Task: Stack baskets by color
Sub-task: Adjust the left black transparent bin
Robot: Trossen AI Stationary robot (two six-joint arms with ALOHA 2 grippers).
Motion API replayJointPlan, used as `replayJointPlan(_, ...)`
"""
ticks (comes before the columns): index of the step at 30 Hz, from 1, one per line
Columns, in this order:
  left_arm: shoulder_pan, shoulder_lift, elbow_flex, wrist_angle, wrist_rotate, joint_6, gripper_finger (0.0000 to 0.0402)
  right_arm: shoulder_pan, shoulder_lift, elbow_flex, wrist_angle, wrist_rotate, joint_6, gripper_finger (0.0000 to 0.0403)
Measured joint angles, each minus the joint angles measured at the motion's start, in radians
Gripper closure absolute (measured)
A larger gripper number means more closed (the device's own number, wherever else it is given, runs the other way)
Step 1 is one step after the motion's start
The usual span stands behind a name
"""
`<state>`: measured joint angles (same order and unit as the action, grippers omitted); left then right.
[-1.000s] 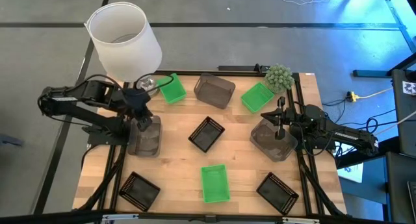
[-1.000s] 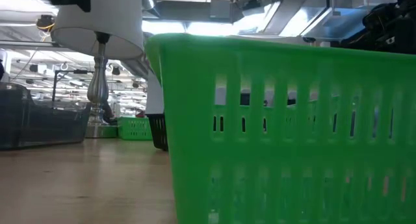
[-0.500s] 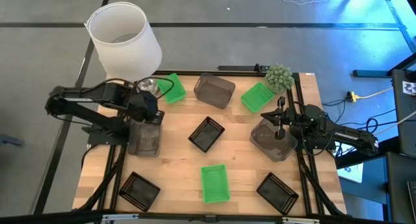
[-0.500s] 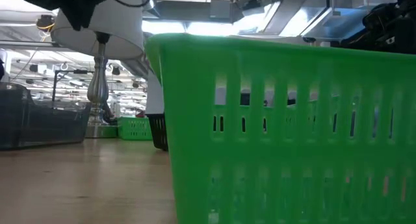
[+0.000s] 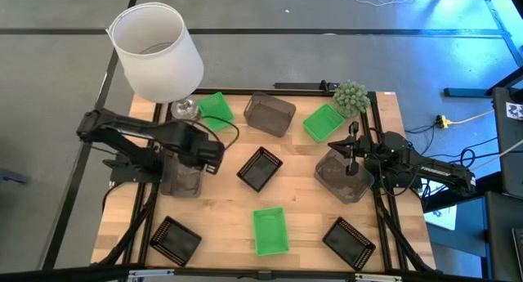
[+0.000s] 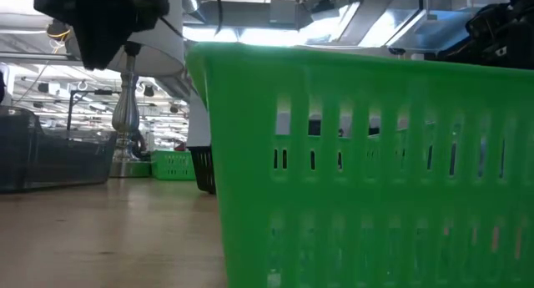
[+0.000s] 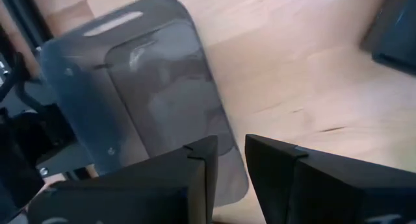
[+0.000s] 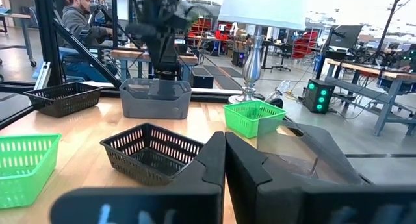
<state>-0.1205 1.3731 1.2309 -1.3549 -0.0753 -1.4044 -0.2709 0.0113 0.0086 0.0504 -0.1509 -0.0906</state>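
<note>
Baskets lie scattered on the wooden table: green ones (image 5: 216, 110) (image 5: 324, 121) (image 5: 270, 230), black ones (image 5: 260, 167) (image 5: 174, 239) (image 5: 350, 243), and grey ones (image 5: 270, 113) (image 5: 181, 177) (image 5: 343, 177). My left gripper (image 7: 231, 143) points down, open by a narrow gap with nothing in it. It hangs over the table (image 7: 292, 87) beside the left grey basket (image 7: 143, 100), between that basket and the middle black one (image 7: 396, 23). My right gripper (image 8: 225, 143) is shut, level, above the right grey basket (image 8: 318, 152).
A white lampshade (image 5: 157, 51) on a metal stand (image 6: 125, 104) rises at the table's far left corner, and a small round green plant (image 5: 350, 96) stands at the far right. In the low view the near green basket (image 6: 367, 171) fills the foreground. People sit beyond the table (image 8: 81, 19).
My left gripper has gone from beside the lamp stand toward the table's right edge and down, rolling its wrist as it went. It now hangs past the right side of the left grey basket. The baskets have not moved.
</note>
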Motion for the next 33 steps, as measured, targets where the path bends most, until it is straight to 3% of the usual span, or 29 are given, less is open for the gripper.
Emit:
replayJointPlan(9,-0.026,0.095,-0.067,0.022,-0.019,-0.002,0.0336,0.000,0.000,0.000,0.000,0.000,0.000,0.0391)
replayJointPlan(33,-0.025,0.100,-0.304,0.293,-0.069,-0.007,0.0333,0.000,-0.001,0.000,-0.006,0.000,0.003,0.0391)
